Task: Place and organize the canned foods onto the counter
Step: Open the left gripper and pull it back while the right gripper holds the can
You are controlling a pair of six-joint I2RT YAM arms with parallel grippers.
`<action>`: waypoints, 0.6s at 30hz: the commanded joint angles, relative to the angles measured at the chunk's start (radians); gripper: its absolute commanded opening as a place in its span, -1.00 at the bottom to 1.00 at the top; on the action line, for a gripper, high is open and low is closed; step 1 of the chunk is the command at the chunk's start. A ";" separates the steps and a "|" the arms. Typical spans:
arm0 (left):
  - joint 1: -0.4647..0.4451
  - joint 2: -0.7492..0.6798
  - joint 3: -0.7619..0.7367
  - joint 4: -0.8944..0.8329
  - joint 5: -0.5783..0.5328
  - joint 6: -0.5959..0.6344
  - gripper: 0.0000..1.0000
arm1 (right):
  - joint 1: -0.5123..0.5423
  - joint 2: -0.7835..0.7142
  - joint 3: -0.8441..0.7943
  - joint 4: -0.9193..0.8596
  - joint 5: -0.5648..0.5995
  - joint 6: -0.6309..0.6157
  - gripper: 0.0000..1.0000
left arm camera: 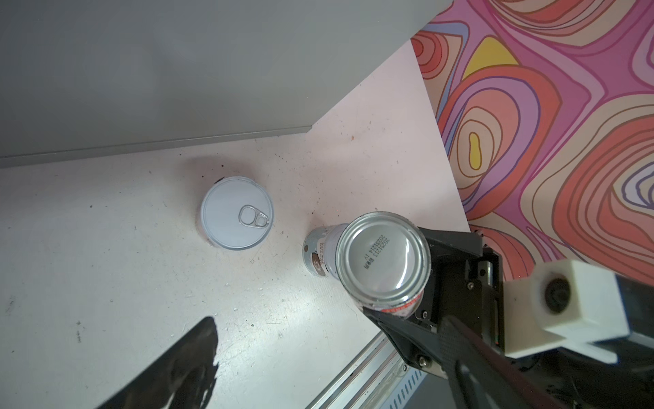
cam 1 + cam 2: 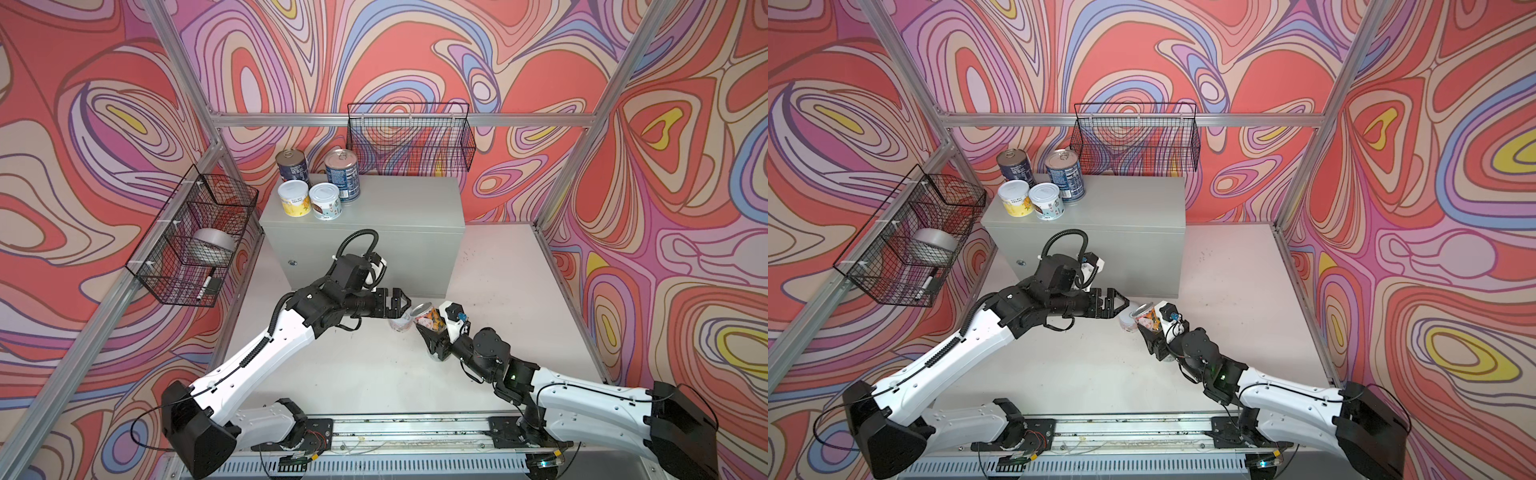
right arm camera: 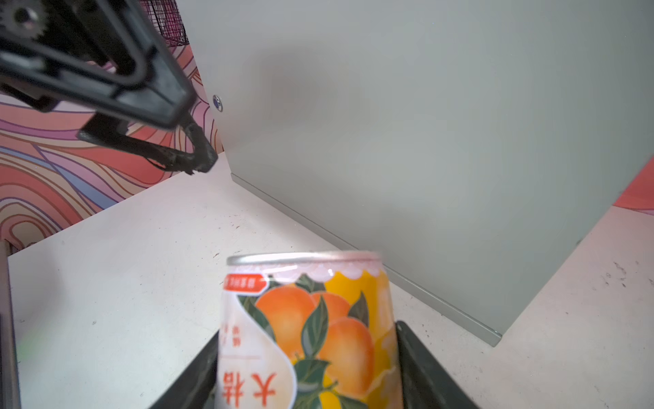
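— Between the jaws of the right gripper [image 3: 308,368]?
— Orange-label can [image 3: 318,318], pinched by its sides.
— Left gripper [image 3: 194,138]?
— Jaws spread, empty, near that can; counter [image 2: 395,199] beyond both.

Left arm [image 2: 266,345]: rises from its base at the near edge and angles inward. The wrist is bent so the forearm runs roughly level toward the centre. Left gripper [image 2: 404,302]: jaws stand apart and hold nothing. Both fingers show dark in the left wrist view.

Right arm [image 2: 582,395]: reaches from the near right side toward the centre, with the elbow low and the wrist roughly level. Right gripper [image 2: 430,324]: jaws are clamped on an orange-fruit can [image 3: 311,318], one finger [image 3: 424,368] against each side of its label.

The two grippers sit near each other at mid-table, with no contact between them.
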 commanded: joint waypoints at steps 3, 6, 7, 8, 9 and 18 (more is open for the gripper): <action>0.010 -0.097 -0.052 -0.056 -0.108 0.010 1.00 | -0.004 -0.064 0.066 0.032 0.027 0.046 0.15; 0.014 -0.176 -0.106 -0.055 -0.170 0.004 1.00 | -0.003 -0.098 0.106 0.008 0.026 0.056 0.16; 0.014 -0.199 -0.124 -0.055 -0.190 0.001 1.00 | -0.004 -0.106 0.120 0.004 0.025 0.057 0.16; 0.015 -0.226 -0.144 -0.057 -0.212 -0.002 1.00 | -0.004 -0.111 0.136 0.001 0.026 0.061 0.16; 0.015 -0.257 -0.167 -0.058 -0.238 -0.009 1.00 | -0.004 -0.113 0.153 0.000 0.031 0.065 0.17; 0.015 -0.475 -0.379 -0.035 -0.331 -0.083 1.00 | -0.004 0.024 0.346 0.119 0.016 -0.010 0.19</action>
